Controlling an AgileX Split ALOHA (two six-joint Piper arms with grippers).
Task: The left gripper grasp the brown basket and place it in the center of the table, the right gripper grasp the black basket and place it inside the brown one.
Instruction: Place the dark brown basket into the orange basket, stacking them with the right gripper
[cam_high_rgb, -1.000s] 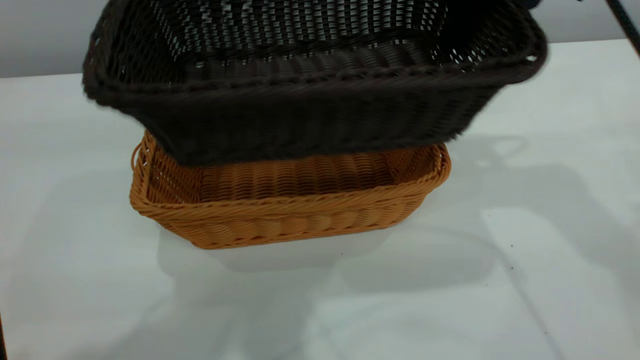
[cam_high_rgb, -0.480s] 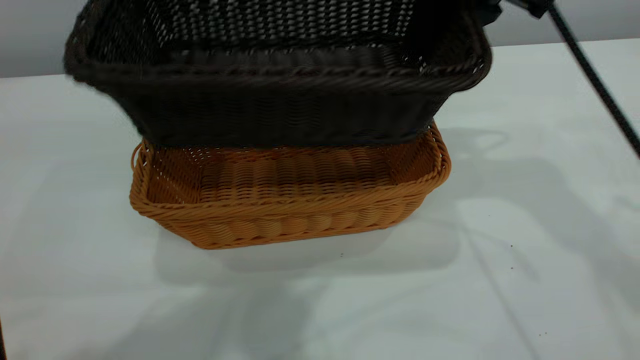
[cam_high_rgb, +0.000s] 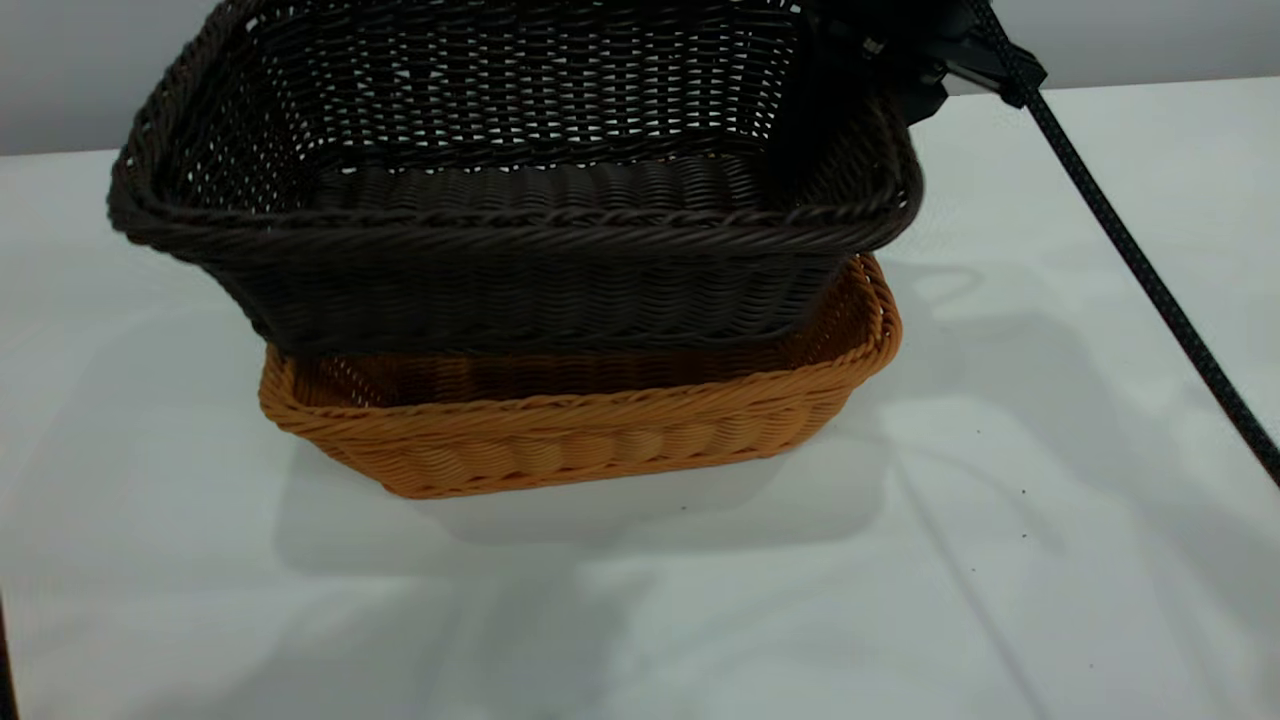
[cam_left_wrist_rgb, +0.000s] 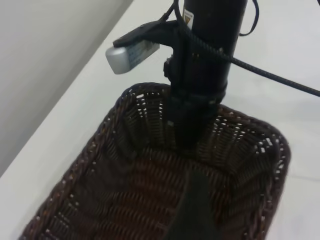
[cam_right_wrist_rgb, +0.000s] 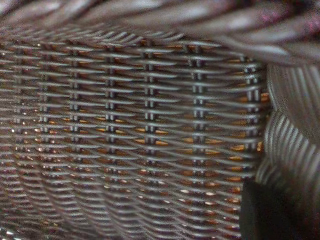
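Observation:
The black basket (cam_high_rgb: 520, 270) hangs nearly level over the brown basket (cam_high_rgb: 560, 440), which stands on the table (cam_high_rgb: 1000, 560). Its underside reaches down to the brown basket's rim, and its left end juts past the brown one's left end. I cannot tell whether the two touch. My right gripper (cam_high_rgb: 865, 95) is shut on the black basket's right short wall; the left wrist view shows the right gripper (cam_left_wrist_rgb: 184, 137) reaching over that rim. The right wrist view holds only dark weave (cam_right_wrist_rgb: 125, 125) with orange showing through. My left gripper (cam_left_wrist_rgb: 235, 225) hovers open above the black basket's (cam_left_wrist_rgb: 125, 200) inside.
A braided black cable (cam_high_rgb: 1130, 250) runs from the right arm down across the right side of the table. The table's far edge meets a grey wall (cam_high_rgb: 60, 70) behind the baskets. Bare tabletop lies in front and to both sides.
The black basket has moved left and come down, from well above the brown basket to its rim, and has levelled out. The right arm followed it. The brown basket stayed put.

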